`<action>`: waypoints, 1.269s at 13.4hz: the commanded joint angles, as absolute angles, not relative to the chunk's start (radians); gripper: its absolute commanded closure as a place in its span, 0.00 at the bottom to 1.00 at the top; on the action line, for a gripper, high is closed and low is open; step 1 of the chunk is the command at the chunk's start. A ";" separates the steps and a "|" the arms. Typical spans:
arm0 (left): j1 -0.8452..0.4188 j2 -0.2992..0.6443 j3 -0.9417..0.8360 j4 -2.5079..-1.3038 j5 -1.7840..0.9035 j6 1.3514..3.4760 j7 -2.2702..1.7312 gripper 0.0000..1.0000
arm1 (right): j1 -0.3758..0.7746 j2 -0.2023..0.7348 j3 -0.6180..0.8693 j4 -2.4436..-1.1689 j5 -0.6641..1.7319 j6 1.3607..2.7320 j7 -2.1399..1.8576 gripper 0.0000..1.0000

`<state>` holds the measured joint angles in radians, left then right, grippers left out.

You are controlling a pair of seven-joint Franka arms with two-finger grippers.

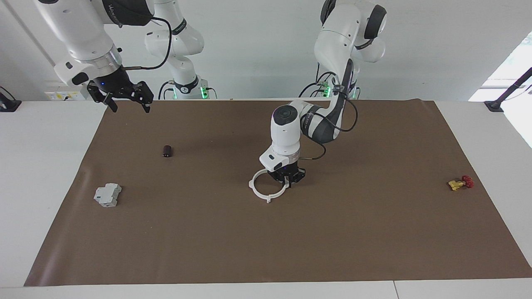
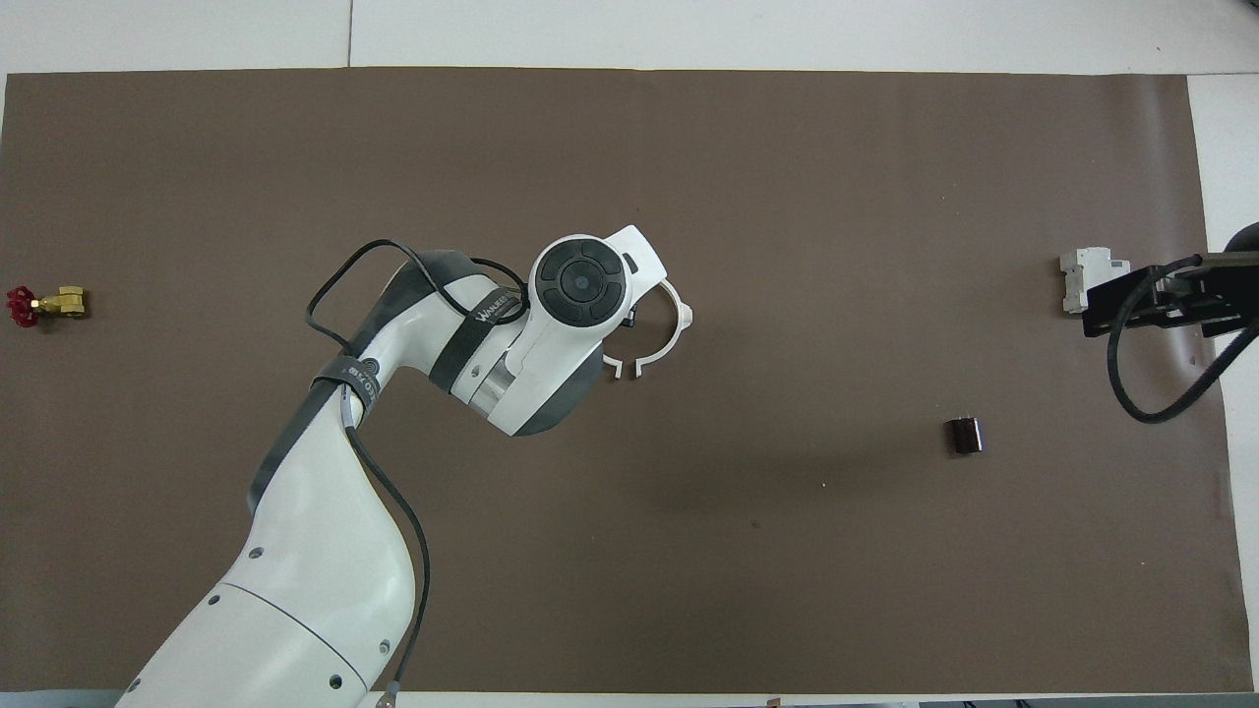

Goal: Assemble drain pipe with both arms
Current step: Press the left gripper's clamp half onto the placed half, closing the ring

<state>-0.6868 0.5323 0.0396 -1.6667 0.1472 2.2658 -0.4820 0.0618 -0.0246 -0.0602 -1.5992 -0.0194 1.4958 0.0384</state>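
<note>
The drain pipe [image 1: 266,195] is a thin white ring with outward tabs, lying flat on the brown mat in the middle of the table. In the overhead view the drain pipe [image 2: 679,324] shows only as an arc, with a small gap between two tabs on the side nearer the robots. My left gripper [image 1: 286,179] is down at mat level on the ring's rim at the side toward the left arm's end, fingers close together on the rim. The left hand hides the gripper from overhead. My right gripper [image 1: 126,101] is open, raised high, and waits over the mat's edge at the right arm's end.
A grey boxy block [image 1: 108,195] lies on the brown mat [image 1: 353,241] at the right arm's end, and a small dark cylinder [image 1: 167,151] lies nearer the robots. A yellow-and-red valve [image 1: 460,183] lies at the left arm's end.
</note>
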 commanded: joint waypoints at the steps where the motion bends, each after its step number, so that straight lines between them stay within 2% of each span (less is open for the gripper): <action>1: -0.698 0.512 0.051 -1.700 0.133 2.292 -0.495 1.00 | 0.060 -0.043 -0.057 -1.624 -0.026 1.508 0.012 0.00; 17: -0.698 0.511 0.051 -1.707 0.097 2.295 -0.587 1.00 | 0.063 -0.044 -0.055 -1.624 -0.026 1.505 0.012 0.00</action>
<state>-0.6868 0.5323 0.0399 -1.6731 0.1053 2.2734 -0.5724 0.0639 -0.0246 -0.0580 -1.5995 -0.0194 1.4958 0.0383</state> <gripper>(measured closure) 0.793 0.000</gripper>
